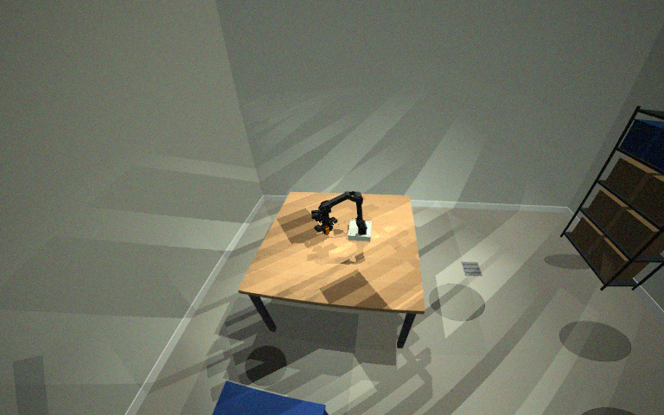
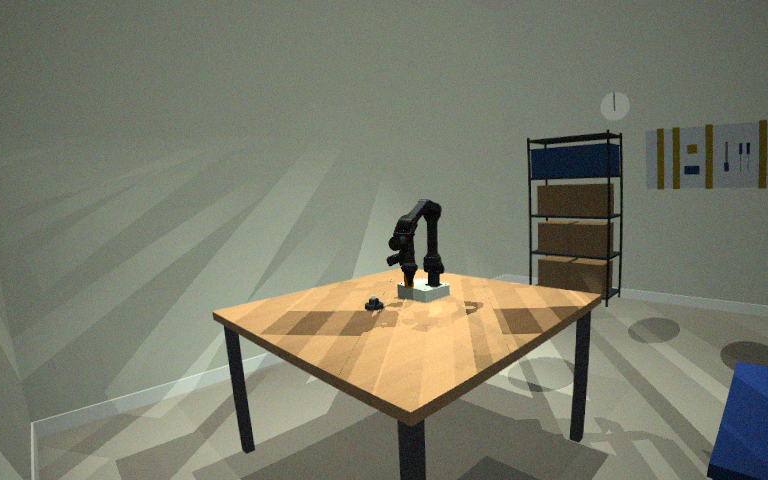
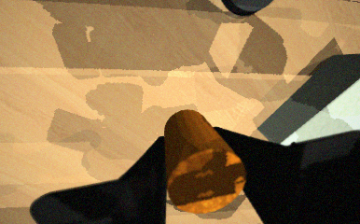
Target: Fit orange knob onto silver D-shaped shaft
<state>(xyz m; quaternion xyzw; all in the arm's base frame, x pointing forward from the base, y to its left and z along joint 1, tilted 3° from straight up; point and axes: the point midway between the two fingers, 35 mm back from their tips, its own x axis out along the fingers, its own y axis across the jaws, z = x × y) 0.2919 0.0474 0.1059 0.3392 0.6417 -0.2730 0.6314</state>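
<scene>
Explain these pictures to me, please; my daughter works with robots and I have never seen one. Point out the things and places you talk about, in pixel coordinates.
The machine is a single black robot arm (image 1: 360, 207) (image 2: 431, 240) bolted to a pale base block (image 1: 353, 237) (image 2: 424, 293) on a wooden table (image 1: 294, 277) (image 2: 412, 368). One picture looks down from high up, one looks from the side of the room, and the close one comes from the arm's wrist. Its end effector (image 1: 327, 226) (image 2: 409, 278) (image 3: 205, 163) is closed on an orange knob (image 1: 327, 231) (image 2: 406, 281) (image 3: 186, 135). On the table stands a small dark round pedestal (image 2: 374, 306) with a stub on top.
</scene>
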